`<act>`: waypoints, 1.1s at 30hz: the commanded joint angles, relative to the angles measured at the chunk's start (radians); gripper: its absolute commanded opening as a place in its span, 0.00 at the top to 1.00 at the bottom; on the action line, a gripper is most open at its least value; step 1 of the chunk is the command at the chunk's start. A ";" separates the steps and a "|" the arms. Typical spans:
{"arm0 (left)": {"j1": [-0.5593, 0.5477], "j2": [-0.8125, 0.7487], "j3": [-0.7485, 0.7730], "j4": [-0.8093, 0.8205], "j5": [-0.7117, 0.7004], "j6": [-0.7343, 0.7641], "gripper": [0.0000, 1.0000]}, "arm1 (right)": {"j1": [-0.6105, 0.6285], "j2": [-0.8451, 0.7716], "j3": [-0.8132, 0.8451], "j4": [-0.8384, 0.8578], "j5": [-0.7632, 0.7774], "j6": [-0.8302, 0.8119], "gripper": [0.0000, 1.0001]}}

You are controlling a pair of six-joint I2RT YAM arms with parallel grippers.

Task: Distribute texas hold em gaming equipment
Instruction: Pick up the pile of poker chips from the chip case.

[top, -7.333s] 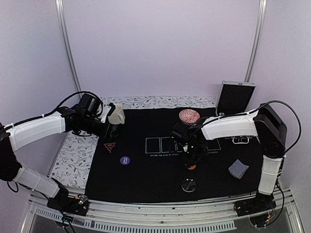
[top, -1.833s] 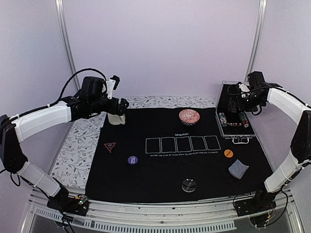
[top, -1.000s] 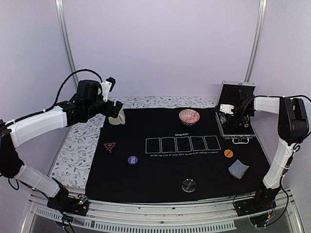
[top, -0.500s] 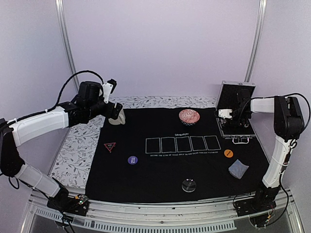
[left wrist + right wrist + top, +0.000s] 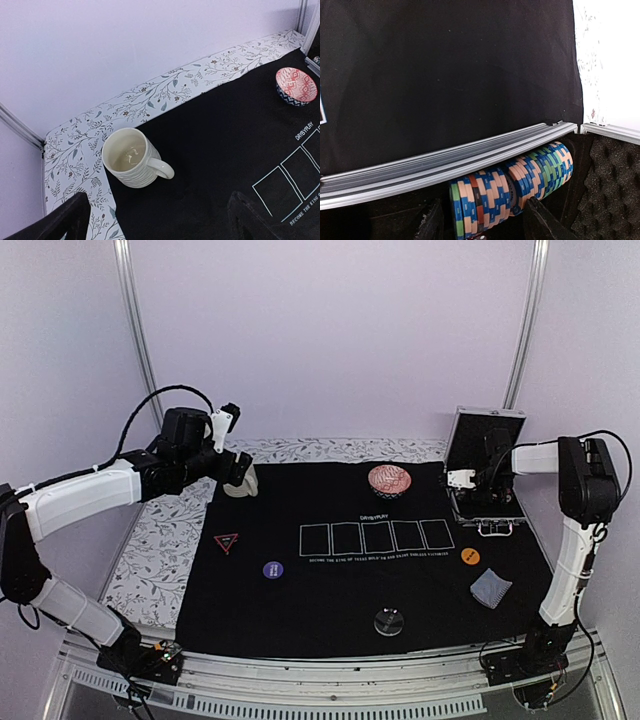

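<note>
- Top view: the black mat [image 5: 330, 590] already carries the red-edged triangle [image 5: 226, 542], the purple disc [image 5: 272, 569], the orange disc [image 5: 470, 556] and the clear disc [image 5: 389, 621], all well apart from one another.
- The grey-blue cards [image 5: 490, 587] lie in one small pile near the mat's right edge. The five printed card outlines [image 5: 378, 537] are bare, so by my reading no card has been dealt.
- The right gripper [image 5: 474, 488] reaches into the open case [image 5: 487, 435] at the back right. The left gripper [image 5: 232, 462] hangs just above the cream mug [image 5: 238, 483] at the back left, holding nothing.
- Left wrist view: the two dark fingers [image 5: 65, 220] stand as wide as they go, with nothing between them. Below lie the mug, upright on the mat's corner beside the floral cloth [image 5: 150, 95], and further off the red patterned bowl [image 5: 296, 86].
- Right wrist view: a row of striped chips [image 5: 505, 192] lies on its side in the case's foam trough, just behind the aluminium rim. The fingers [image 5: 432, 220] stand partly apart on either side of one stretch of that row. I cannot tell whether the pads press on the chips.
- Judgement: the markers look placed, while the chips and all the cards remain to be shared out, so most of the work is still ahead.
</note>
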 commanded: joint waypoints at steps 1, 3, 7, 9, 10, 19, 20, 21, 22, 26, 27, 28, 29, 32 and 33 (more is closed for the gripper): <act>0.012 0.018 -0.009 0.021 -0.001 0.012 0.02 | 0.011 0.057 0.004 -0.008 0.043 0.005 0.43; 0.013 0.019 -0.009 0.020 0.002 0.013 0.02 | 0.014 0.065 0.009 0.004 0.055 0.006 0.42; 0.013 0.023 -0.009 0.018 0.006 0.012 0.02 | 0.020 0.075 0.020 -0.031 0.052 0.010 0.41; 0.012 0.021 -0.008 0.020 0.002 0.013 0.02 | 0.023 0.068 0.011 -0.048 0.052 0.001 0.42; 0.013 0.021 -0.007 0.018 0.002 0.013 0.02 | 0.024 0.063 0.006 -0.056 0.053 -0.006 0.42; 0.012 0.013 -0.008 0.017 0.008 0.012 0.02 | 0.023 0.037 -0.014 -0.181 0.047 -0.015 0.45; 0.012 0.012 -0.008 0.017 0.008 0.013 0.02 | 0.023 0.036 -0.016 -0.190 0.049 -0.014 0.45; 0.012 0.012 -0.008 0.017 0.009 0.013 0.02 | 0.023 0.035 -0.018 -0.197 0.052 -0.013 0.45; 0.012 0.011 -0.008 0.017 0.009 0.013 0.02 | 0.024 0.032 -0.023 -0.200 0.054 -0.012 0.45; 0.013 0.010 -0.008 0.016 0.017 0.011 0.02 | 0.027 0.015 -0.048 -0.204 0.060 -0.012 0.47; 0.013 0.010 -0.008 0.017 0.017 0.010 0.02 | 0.028 0.009 -0.054 -0.198 0.062 -0.012 0.46; 0.012 0.010 -0.008 0.016 0.019 0.010 0.02 | 0.028 0.006 -0.058 -0.186 0.062 -0.013 0.46; 0.013 0.010 -0.008 0.016 0.021 0.009 0.02 | 0.027 0.006 -0.060 -0.178 0.063 -0.013 0.47; 0.012 0.010 -0.008 0.016 0.027 0.009 0.02 | 0.029 0.028 -0.030 -0.191 0.068 -0.012 0.47; 0.013 0.010 -0.007 0.015 0.028 0.008 0.02 | 0.029 0.039 -0.016 -0.196 0.072 -0.010 0.47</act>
